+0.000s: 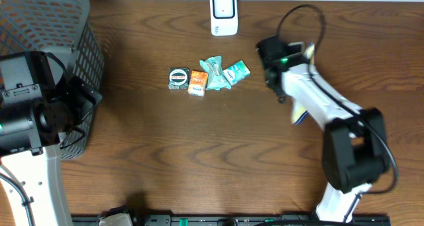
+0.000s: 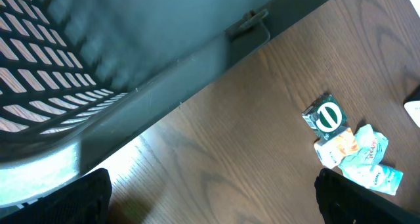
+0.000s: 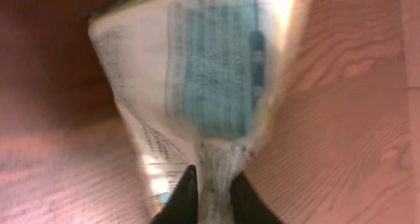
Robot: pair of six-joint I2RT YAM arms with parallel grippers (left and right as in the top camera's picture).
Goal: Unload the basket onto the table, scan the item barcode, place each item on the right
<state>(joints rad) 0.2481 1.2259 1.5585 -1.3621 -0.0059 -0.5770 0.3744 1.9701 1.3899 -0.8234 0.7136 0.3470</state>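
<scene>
We see the right gripper [image 3: 209, 184] pinching the packet [image 3: 210, 86] by its crimped end, the packet stretching out beyond the fingertips; the left gripper [image 2: 216, 201] hangs spread wide.

**Packet pinched at its seal, scanner off to the left**

The packet [image 3: 210, 73] is white and crinkled, with a pale blue printed panel and fine text that blurs in the close view. It juts out ahead of the right gripper [image 3: 214, 178], whose fingers pinch its crimped end seal. The scanner [image 1: 224, 14], a white rounded unit with a dark window, stands to that gripper's left and slightly beyond it. A row of small packets [image 1: 209, 77] lies further left, nearer than the scanner.
</scene>
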